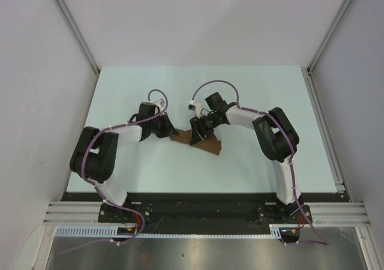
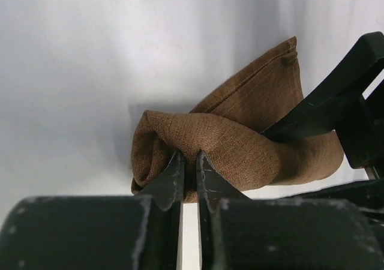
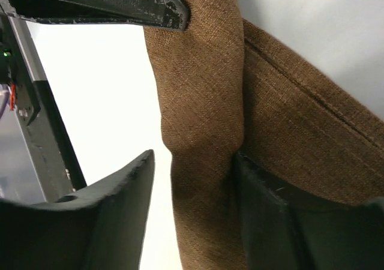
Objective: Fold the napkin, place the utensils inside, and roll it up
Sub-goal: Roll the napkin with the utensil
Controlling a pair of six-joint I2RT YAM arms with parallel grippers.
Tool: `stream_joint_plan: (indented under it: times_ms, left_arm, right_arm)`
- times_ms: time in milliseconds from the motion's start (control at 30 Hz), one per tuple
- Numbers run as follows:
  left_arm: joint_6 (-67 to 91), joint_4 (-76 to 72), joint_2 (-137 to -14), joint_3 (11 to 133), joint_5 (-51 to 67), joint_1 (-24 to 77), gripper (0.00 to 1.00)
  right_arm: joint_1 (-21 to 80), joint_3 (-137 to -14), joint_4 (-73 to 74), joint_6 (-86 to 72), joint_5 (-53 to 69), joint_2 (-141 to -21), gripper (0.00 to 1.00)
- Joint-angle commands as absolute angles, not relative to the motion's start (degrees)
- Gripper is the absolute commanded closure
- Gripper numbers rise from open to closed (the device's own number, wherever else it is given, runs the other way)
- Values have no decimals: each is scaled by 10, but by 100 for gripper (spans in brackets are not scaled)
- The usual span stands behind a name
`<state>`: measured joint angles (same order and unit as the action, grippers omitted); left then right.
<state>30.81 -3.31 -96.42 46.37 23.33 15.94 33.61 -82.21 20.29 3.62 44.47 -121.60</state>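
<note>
The dark-brown napkin lies mid-table, partly rolled, with a flat flap toward the right. In the left wrist view the napkin is a thick roll with a hemmed flap behind it. My left gripper is at the roll's left end, and its jaws are pinched on a fold of the cloth. My right gripper straddles the roll with its jaws open; one finger touches the roll and the other stands apart. No utensils show.
The pale table is walled by white panels on three sides. A black base plate and metal rails run along the near edge. The right arm's finger lies across the napkin in the left wrist view.
</note>
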Motion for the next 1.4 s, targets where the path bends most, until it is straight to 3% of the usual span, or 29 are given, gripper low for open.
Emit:
stream_joint_plan:
  times_ms: [0, 400, 600, 1100, 1200, 1300, 1333, 1367]
  left_arm:
    - [296, -30, -983, 499, 262, 159, 94]
    - [279, 16, -1013, 541, 257, 159, 97]
    - [279, 23, -1023, 551, 258, 159, 98]
    - [278, 32, -1024, 562, 258, 159, 99]
    - [278, 32, -1021, 567, 261, 159, 94]
    - [279, 37, -1016, 577, 262, 159, 76]
    - [279, 42, -1009, 584, 261, 159, 63]
    - [278, 45, -1005, 588, 259, 159, 58]
  right_arm:
    - [332, -842, 248, 16, 403, -1190, 36]
    - [394, -780, 155, 49, 191, -1033, 27]
    - [447, -783, 176, 78, 170, -1059, 27]
    - [453, -794, 163, 86, 143, -1131, 28]
    - [452, -791, 163, 92, 127, -1136, 28]
    - [449, -790, 163, 96, 119, -1141, 28]
    - [449, -790, 162, 97, 117, -1141, 27]
    - [447, -789, 161, 98, 115, -1141, 28]
